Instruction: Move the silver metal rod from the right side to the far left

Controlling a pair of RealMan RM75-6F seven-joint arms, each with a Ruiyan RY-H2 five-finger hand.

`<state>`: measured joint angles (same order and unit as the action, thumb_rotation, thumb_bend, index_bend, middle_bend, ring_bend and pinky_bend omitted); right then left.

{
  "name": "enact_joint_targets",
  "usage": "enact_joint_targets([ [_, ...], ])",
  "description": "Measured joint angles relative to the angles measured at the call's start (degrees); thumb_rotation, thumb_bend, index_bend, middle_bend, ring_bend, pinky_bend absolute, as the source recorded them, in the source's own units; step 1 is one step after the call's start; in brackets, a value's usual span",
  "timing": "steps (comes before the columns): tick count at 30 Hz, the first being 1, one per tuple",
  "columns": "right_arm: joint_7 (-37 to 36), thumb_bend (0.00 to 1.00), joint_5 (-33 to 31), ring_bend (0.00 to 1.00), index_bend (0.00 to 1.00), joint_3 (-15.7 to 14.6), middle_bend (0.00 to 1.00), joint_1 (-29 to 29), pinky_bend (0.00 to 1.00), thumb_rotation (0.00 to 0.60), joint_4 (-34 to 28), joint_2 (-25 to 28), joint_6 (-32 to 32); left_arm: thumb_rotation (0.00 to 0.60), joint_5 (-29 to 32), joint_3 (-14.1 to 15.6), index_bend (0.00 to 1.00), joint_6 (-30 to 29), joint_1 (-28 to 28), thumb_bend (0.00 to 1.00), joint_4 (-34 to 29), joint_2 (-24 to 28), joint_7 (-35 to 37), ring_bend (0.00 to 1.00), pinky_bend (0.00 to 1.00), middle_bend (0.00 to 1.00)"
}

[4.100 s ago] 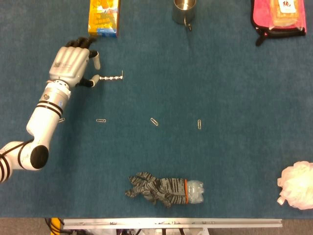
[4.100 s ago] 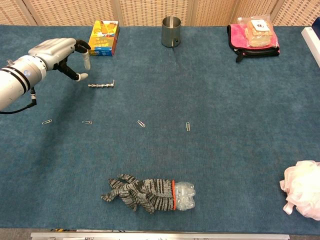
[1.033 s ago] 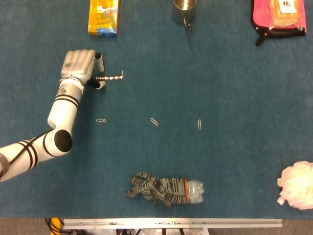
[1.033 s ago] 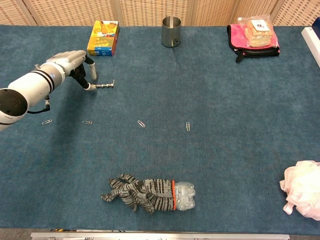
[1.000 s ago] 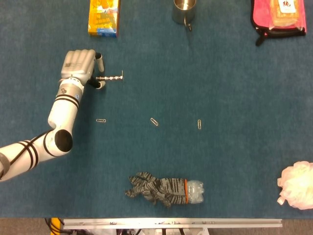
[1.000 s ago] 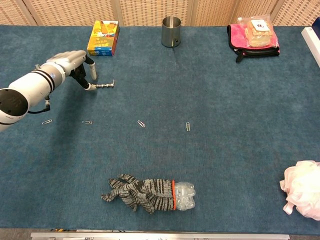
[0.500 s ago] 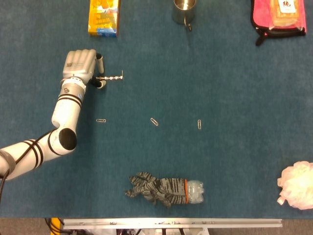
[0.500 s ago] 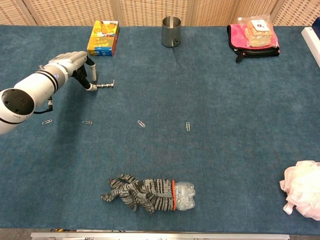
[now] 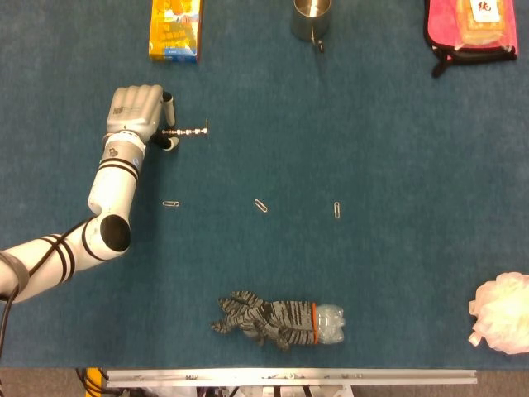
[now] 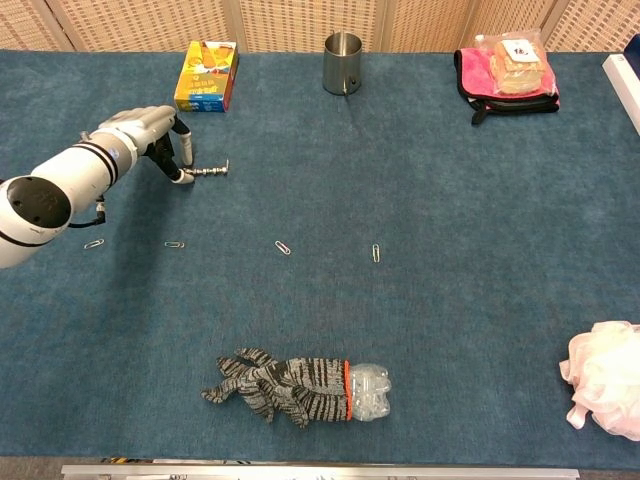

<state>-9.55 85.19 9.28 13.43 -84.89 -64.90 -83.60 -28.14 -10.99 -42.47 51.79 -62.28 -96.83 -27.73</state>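
- Left hand (image 9: 135, 110) low over the blue bench (image 9: 397, 149), well to the left; fingers (image 10: 181, 150) curl down around the left end of the silver metal rod (image 9: 187, 131). Whether they pinch it or only touch it, cannot tell.
- Rod lies flat on the bench, its bent tip pointing right and free of the hand; a grip at the left end probably suits dragging or lifting it leftward.
- Right hand not visible in either view.
- Nearby: yellow box (image 9: 175, 29) behind the hand, paper clip (image 9: 171, 203) just in front of the arm; neither blocks a move left.
- Farther off: metal cup (image 9: 312, 18), pink pouch (image 9: 469, 26), striped glove over a crushed bottle (image 9: 281, 321), white mesh puff (image 9: 502, 314).
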Motion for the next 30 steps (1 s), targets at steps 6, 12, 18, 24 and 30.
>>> enact_joint_targets([
  [6,-0.05,0.09,0.01,0.32,0.47,-0.11,0.40,-0.05,0.40,0.600,-0.02,0.02,0.09,0.600,-0.02,0.04,0.53,0.13,0.09,0.30,-0.13,0.00,-0.12,1.00,1.00,1.00],
  [12,-0.18,0.09,-0.01,0.32,0.47,-0.16,0.40,-0.17,0.40,0.600,0.02,0.05,0.03,0.600,0.25,0.26,0.53,0.34,0.19,0.30,-0.02,-0.04,-0.48,1.00,1.00,1.00],
  [18,-0.46,0.09,-0.04,0.32,0.47,-0.17,0.40,-0.18,0.40,0.600,0.28,-0.18,0.05,0.600,0.90,0.62,0.51,0.82,0.53,0.29,-0.02,0.07,-1.29,1.00,1.00,1.00],
  [24,-0.76,0.09,-0.03,0.32,0.47,-0.23,0.40,-0.22,0.40,0.600,0.56,-0.30,0.08,0.600,1.49,0.75,0.50,0.87,0.75,0.30,0.18,-0.01,-1.61,1.00,1.00,1.00],
  [30,-0.92,0.09,-0.02,0.32,0.47,-0.25,0.40,-0.26,0.40,0.600,0.68,-0.38,0.05,0.600,1.66,0.85,0.52,0.91,0.94,0.30,0.44,-0.22,-1.80,1.00,1.00,1.00],
])
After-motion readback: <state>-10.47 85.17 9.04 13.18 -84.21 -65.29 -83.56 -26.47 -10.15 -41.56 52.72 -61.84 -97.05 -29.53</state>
